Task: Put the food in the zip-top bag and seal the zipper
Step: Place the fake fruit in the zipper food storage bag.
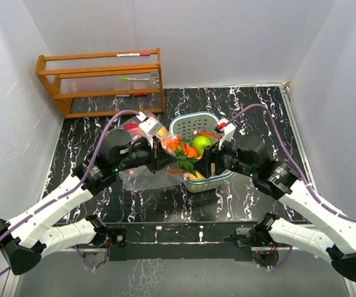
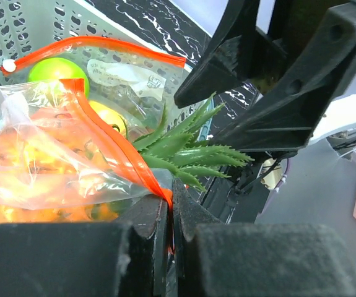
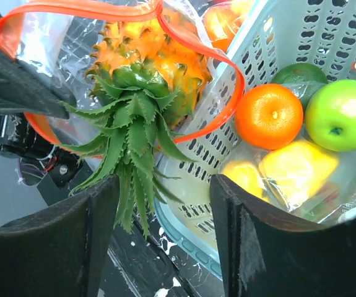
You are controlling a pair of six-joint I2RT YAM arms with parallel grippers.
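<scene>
Black marbled desk (image 1: 103, 204), teal basket (image 1: 193, 117): pineapple (image 3: 147, 55) sits crown-out in the bag (image 2: 35, 167) mouth, orange (image 3: 269, 116) and green apple (image 3: 342, 114) lie in the basket — zipper (image 2: 112, 148) unsealed, sealing outstanding. Your left hand (image 2: 168, 213), pinched shut on the zipper, shows so in the left wrist view; the right wrist view shows your right hand (image 3: 162, 210) standing wide, empty.

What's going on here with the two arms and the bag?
The left gripper is shut on the orange zipper strip of the clear bag, holding its mouth open. The pineapple sits body-first in that mouth, its leaves pointing out between the open fingers of the right gripper, which is not gripping it. An orange, a green apple and yellow fruit lie in the teal basket. The zipper is unsealed.
</scene>
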